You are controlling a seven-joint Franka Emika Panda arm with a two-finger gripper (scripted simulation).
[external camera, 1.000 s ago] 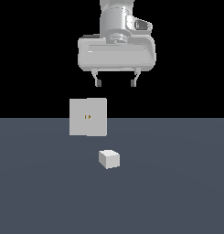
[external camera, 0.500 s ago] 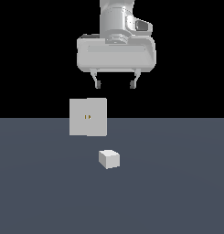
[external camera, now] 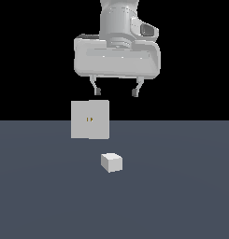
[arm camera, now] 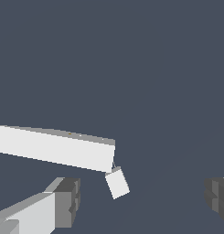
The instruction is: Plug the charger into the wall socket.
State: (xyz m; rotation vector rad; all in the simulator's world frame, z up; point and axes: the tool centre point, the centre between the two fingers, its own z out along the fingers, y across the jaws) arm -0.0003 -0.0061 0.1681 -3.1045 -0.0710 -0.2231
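From the exterior view there is one claw (external camera: 116,91), one charger (external camera: 111,162) and one wall socket (external camera: 89,119), all on or above a flat slate-grey floor (external camera: 181,196). The claw hangs high on a glossy pale-grey, boxy hand with rounded edges; its two short fingers (external camera: 96,87) end in small dark tips, stand wide apart and hold nothing. The charger is a plain matte white cube lying on the floor well below the claw, roughly under the gap between the fingers and clear of both. The socket is a flat, upright, pale-grey square plate with tiny yellowish marks at its middle; it stands below the claw and a little to the exterior view's left of it, its top edge near the tip of the finger on that side, not touching.

In the wrist view the same count holds: one socket (arm camera: 54,149), seen from above as a long thin pale slab with a darker grey top edge; one charger (arm camera: 117,183), a small white square just beside the slab's end; and two fingertips (arm camera: 65,201), blocky and dull grey, far apart, with the cube between them, nearer the one by the slab.
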